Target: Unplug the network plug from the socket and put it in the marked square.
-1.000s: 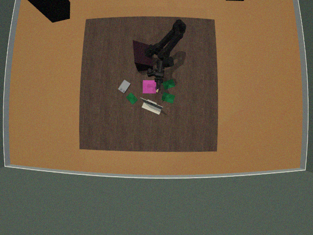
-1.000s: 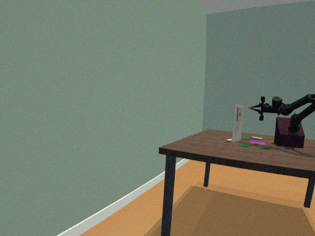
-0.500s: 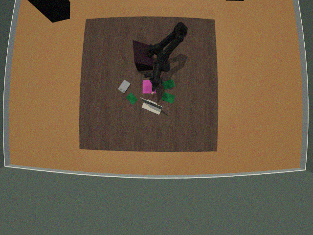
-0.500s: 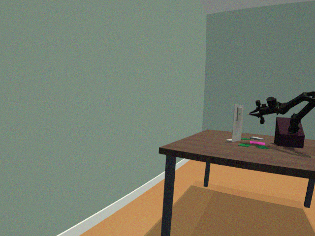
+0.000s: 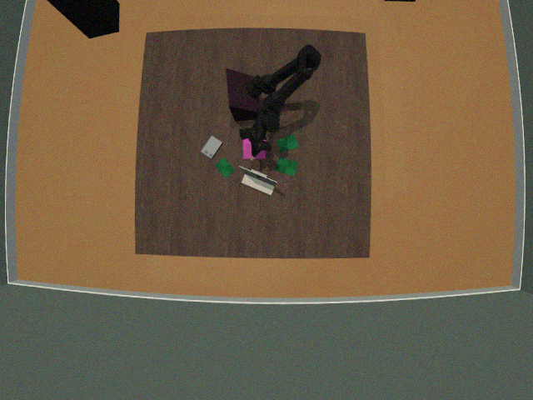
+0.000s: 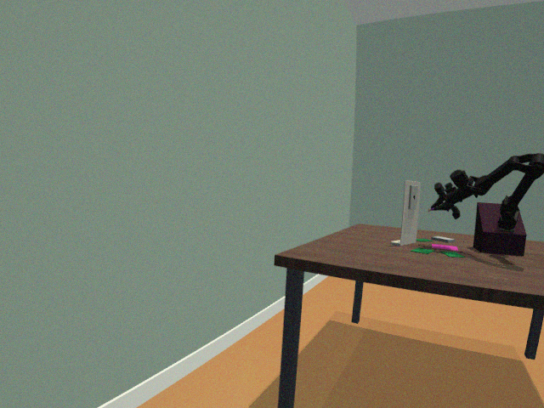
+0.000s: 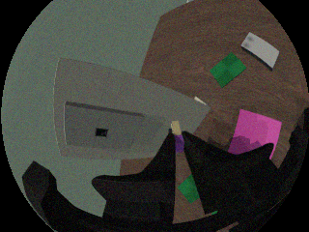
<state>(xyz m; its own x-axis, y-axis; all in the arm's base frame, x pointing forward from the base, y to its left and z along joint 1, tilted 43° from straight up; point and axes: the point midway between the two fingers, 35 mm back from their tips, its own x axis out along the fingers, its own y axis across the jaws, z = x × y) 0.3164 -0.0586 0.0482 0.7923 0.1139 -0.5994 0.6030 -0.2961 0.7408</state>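
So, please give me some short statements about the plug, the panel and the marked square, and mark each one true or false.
1. The plug is out of the socket. True.
2. The gripper is open and holds nothing. False: it is shut on the plug.
3. The plug lies on the pink square. False: it is held in the air above the table.
4. The panel stands upright. True.
5. The square is blue. False: it is pink.
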